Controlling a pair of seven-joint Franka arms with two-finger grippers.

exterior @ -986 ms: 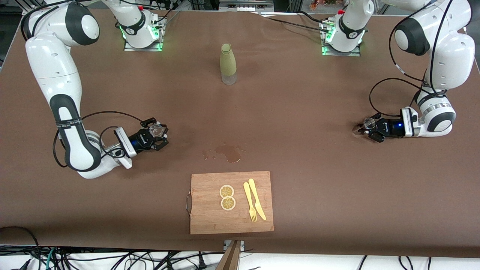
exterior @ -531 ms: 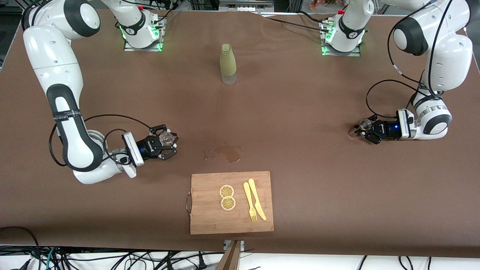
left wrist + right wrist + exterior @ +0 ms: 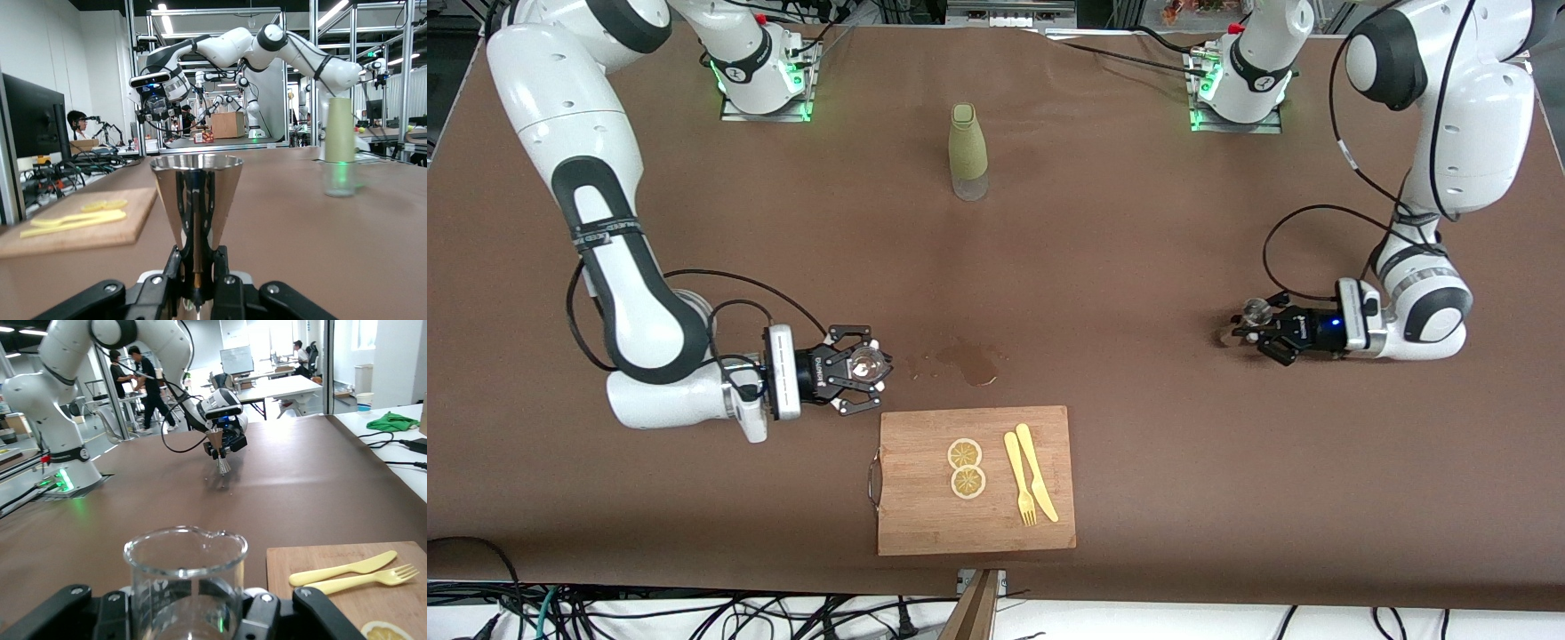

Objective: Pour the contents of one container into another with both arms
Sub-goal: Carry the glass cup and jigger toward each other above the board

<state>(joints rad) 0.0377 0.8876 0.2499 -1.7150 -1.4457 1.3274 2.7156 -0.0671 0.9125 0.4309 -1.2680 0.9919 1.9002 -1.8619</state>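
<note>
Right gripper point(image 3: 860, 372), lower left of the front view, clamps the glass cup point(image 3: 865, 363); left gripper point(image 3: 1252, 327), at right, clamps the jigger point(image 3: 1257, 312). Keep both upright, meet mid-table, then tilt slowly.

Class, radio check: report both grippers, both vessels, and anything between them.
Right gripper shut on glass cup, upright, over the table beside the cutting board. Left gripper shut on metal jigger, upright. Wet spill on the cloth between them.
</note>
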